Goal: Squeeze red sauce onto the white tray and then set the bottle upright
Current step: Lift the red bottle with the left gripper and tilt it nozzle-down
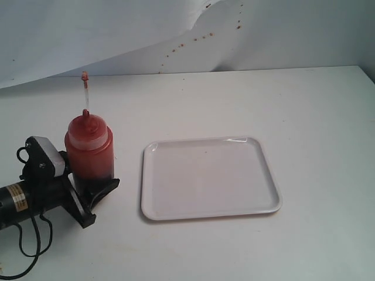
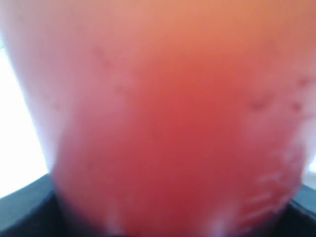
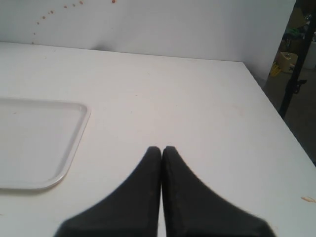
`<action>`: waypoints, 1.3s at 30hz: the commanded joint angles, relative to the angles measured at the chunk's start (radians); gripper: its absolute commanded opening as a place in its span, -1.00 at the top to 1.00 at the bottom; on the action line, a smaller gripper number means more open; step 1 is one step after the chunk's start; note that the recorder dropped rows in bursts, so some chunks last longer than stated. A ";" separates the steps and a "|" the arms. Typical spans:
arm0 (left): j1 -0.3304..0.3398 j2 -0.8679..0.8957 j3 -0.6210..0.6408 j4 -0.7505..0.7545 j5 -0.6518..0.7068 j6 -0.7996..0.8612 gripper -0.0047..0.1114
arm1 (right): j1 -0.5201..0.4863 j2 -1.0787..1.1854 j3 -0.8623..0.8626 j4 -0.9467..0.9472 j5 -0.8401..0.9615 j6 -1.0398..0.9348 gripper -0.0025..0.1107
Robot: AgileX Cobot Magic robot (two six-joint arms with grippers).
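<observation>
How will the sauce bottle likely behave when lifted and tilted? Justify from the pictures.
The bottle looks nearly full, so probably heavy for its size. Its translucent plastic wall likely yields under squeezing. Tall with a long nozzle, gripped low by the left tool, it may tip.

A plain white table fills the scene, backed by a pale, creased sheet that carries a scatter of small reddish-brown specks. Beyond the table's far corner, in the right wrist view, stand a dark upright pole and a blurred yellowish object; a tiny pale crumb lies on the tabletop.
</observation>
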 commanded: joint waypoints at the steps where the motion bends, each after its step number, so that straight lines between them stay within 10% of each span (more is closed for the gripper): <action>1: -0.003 -0.017 0.004 0.032 -0.053 -0.004 0.92 | 0.005 -0.006 0.004 0.032 -0.090 0.003 0.96; 10: -0.003 -0.017 0.004 0.081 -0.053 -0.004 0.92 | 0.005 -0.006 0.004 0.481 -0.430 0.005 0.96; 17: -0.023 -0.039 0.004 0.132 -0.053 -0.019 0.92 | 0.005 -0.006 -0.141 0.476 -0.453 0.145 0.96; 21: -0.117 -0.165 0.002 0.107 -0.043 -0.049 0.92 | 0.005 0.066 -0.344 0.090 -0.421 0.111 0.96; 25: -0.214 -0.372 0.002 0.066 0.251 -0.106 0.92 | 0.005 0.306 -0.474 -0.070 -0.635 0.087 0.96; 39: -0.455 -0.602 -0.198 -0.114 0.950 -0.104 0.92 | 0.075 1.020 -0.783 -0.035 -0.293 0.084 0.96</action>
